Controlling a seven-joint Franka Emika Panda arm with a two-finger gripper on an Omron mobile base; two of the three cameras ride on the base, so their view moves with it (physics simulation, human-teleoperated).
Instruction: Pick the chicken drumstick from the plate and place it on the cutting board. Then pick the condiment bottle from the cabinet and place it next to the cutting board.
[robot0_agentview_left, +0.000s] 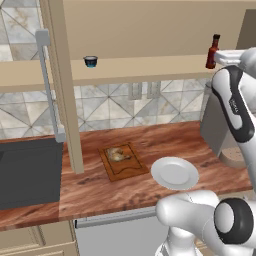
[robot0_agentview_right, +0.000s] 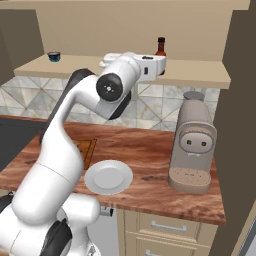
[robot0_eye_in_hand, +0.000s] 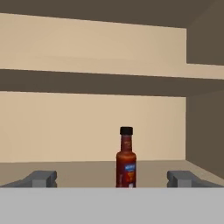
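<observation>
The chicken drumstick (robot0_agentview_left: 117, 154) lies on the brown cutting board (robot0_agentview_left: 125, 164), left of the empty white plate (robot0_agentview_left: 175, 173) (robot0_agentview_right: 108, 177). On the tan cabinet shelf (robot0_agentview_left: 150, 68) the dark-red condiment bottle (robot0_agentview_left: 213, 51) (robot0_agentview_right: 160, 48) (robot0_eye_in_hand: 126, 158) stands upright. My gripper (robot0_eye_in_hand: 112, 179) is raised to shelf height, open, and pointed at the bottle. In the hand view the bottle stands a little ahead, roughly centred between the two fingertips (robot0_eye_in_hand: 41, 178), and nothing touches it. In the right base view my arm covers most of the cutting board (robot0_agentview_right: 89, 149).
A small blue-rimmed cup (robot0_agentview_left: 90, 61) (robot0_agentview_right: 54, 56) sits further left on the same shelf. A grey coffee machine (robot0_agentview_right: 192, 145) stands on the reddish wood counter at the right. The cabinet's vertical post (robot0_agentview_left: 67, 100) rises left of the board, beside a dark cooktop (robot0_agentview_left: 30, 170).
</observation>
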